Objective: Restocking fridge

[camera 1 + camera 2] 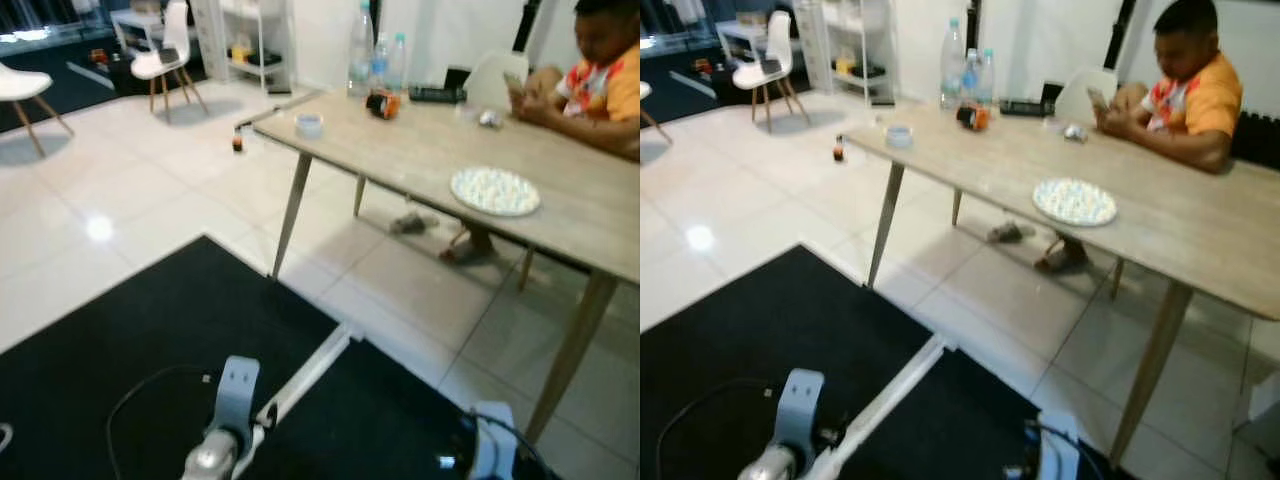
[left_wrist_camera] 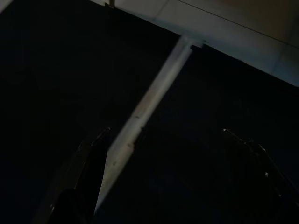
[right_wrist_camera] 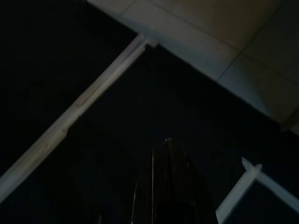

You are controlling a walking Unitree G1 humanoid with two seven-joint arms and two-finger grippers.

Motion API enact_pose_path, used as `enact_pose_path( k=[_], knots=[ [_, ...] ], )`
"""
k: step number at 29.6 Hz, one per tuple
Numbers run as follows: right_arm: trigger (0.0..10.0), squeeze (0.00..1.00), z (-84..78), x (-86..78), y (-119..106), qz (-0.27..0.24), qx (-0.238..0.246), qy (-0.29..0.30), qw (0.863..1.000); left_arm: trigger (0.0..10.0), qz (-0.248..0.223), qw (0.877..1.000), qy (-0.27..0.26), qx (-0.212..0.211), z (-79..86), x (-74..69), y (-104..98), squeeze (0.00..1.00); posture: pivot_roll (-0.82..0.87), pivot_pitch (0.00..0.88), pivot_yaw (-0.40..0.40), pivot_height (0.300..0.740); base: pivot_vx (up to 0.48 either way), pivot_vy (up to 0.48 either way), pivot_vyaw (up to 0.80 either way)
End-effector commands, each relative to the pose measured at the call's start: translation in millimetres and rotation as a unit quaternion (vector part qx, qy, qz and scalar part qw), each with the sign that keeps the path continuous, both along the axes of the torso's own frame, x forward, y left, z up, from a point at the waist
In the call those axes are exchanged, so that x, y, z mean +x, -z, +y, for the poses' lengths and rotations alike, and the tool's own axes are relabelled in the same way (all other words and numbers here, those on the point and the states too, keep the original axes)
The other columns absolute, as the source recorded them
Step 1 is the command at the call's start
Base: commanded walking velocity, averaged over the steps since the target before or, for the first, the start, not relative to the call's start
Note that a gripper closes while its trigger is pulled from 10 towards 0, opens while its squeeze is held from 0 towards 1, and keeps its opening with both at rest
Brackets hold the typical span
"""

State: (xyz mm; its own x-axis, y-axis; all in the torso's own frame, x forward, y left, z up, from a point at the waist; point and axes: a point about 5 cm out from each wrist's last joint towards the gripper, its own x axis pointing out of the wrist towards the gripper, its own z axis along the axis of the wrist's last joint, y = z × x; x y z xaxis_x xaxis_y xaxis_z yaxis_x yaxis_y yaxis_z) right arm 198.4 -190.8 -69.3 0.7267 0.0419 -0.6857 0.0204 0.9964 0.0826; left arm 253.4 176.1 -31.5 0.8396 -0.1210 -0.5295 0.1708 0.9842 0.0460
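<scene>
left gripper (image 2: 163, 144) hanging over black mat (image 1: 120, 340) — fingers apart | right gripper (image 3: 170, 177) hanging too — fingers together | bottles (image 1: 965, 75), plate (image 1: 1074, 201) sitting on table (image 1: 1180, 235)

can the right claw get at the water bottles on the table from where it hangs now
Probably not. The right claw hangs low over the black mat, while the water bottles stand at the far end of the wooden table, well ahead and above it. The robot would likely have to walk closer first.

Left arm (image 1: 225, 425): silver metal, a rounded joint below a flat grey bracket, with a thin black cable looping off beside it.
Right arm (image 1: 490, 440): pale grey housing (black cable alongside).
Left gripper (image 2: 163, 140): long black fingers.
</scene>
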Motion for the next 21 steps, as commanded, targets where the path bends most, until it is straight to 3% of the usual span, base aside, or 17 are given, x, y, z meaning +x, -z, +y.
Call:
enact_pose_path(
  k=[1, 13, 21],
  knots=[
    [10.0, 0.0, -6.7, -1.4, -0.1, 0.002, -0.008, 0.008, 1.0, 10.0, 0.01, 1.0, -0.002, -0.002, -0.7, -4.5, 4.0, 0.0, -0.06, 0.023, 0.024, 0.734, 0.289, 0.0, 0.0],
    [10.0, 0.0, -6.7, -1.2, 0.1, 0.004, -0.005, 0.009, 1.0, 10.0, 0.01, 1.0, -0.003, -0.003, -1.7, -4.1, 3.9, 0.0, -0.06, 0.027, 0.022, 0.734, 0.289, 0.0, 0.0],
    [10.0, 0.0, -7.9, -1.2, -0.2, 0.004, -0.006, 0.01, 1.0, 10.0, 0.011, 1.0, -0.002, -0.004, -2.0, -4.2, 4.0, 0.0, -0.06, 0.028, 0.022, 0.734, 0.287, 0.0, -0.8]
  ],
)
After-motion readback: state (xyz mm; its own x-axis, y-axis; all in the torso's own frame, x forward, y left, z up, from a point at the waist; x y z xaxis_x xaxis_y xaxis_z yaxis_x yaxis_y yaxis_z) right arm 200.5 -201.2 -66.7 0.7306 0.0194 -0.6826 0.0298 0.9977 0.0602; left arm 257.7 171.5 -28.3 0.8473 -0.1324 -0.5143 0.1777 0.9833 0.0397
